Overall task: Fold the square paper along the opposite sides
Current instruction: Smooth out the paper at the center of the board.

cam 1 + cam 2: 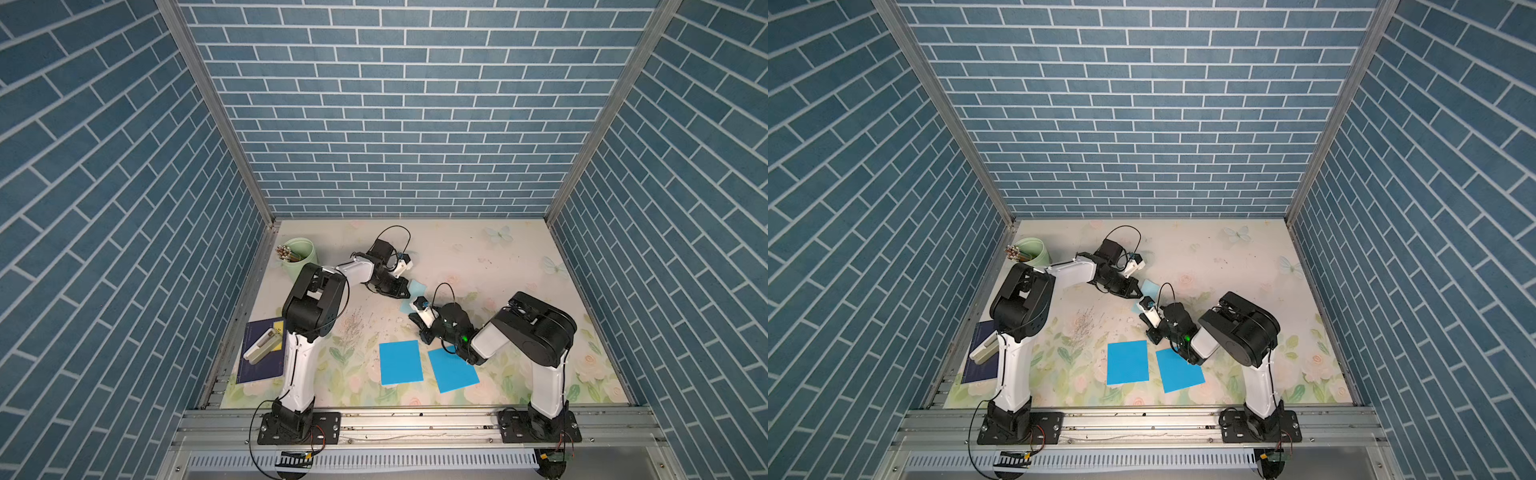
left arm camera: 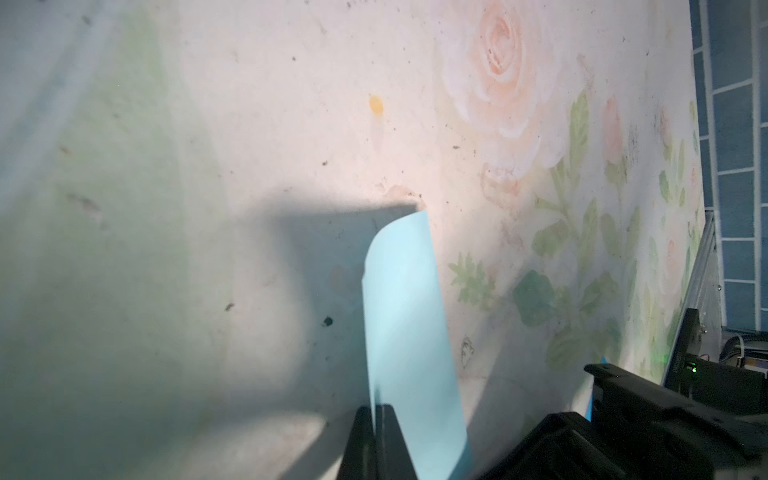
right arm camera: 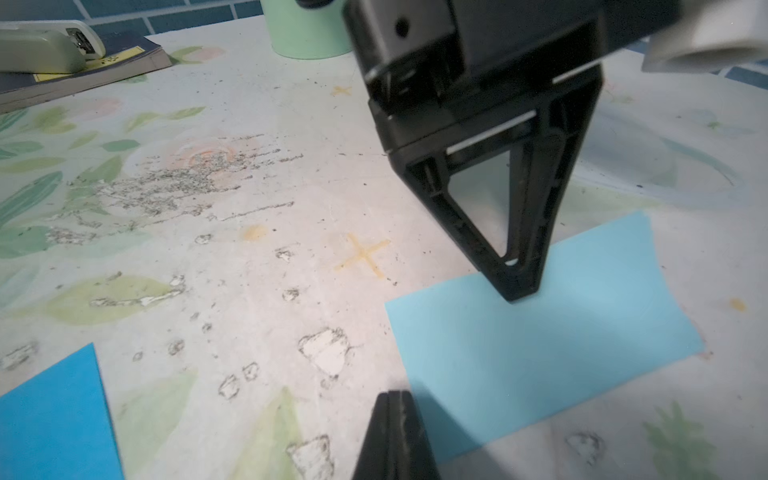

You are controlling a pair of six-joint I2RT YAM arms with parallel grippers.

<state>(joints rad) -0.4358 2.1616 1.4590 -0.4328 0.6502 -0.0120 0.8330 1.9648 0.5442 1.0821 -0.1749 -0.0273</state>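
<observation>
A light blue paper (image 1: 417, 286) (image 1: 1148, 286) lies on the floral table mat between my two grippers, mostly hidden by them in both top views. My left gripper (image 1: 409, 296) (image 2: 376, 415) is shut on one edge of it, and the sheet (image 2: 407, 311) curves up and away from the jaws. In the right wrist view the paper (image 3: 540, 353) looks like a rectangle with a curled far corner, and the left gripper's tip (image 3: 519, 293) stands on it. My right gripper (image 1: 412, 318) (image 3: 392, 397) is shut at the paper's near edge, with nothing visible between its jaws.
Two darker blue sheets (image 1: 401, 362) (image 1: 453, 370) lie flat near the table's front; the right arm's forearm hangs over one. A dark book (image 1: 262, 365) with a stapler (image 1: 262, 345) on it sits at the left, and a green cup of pencils (image 1: 299, 257) behind it.
</observation>
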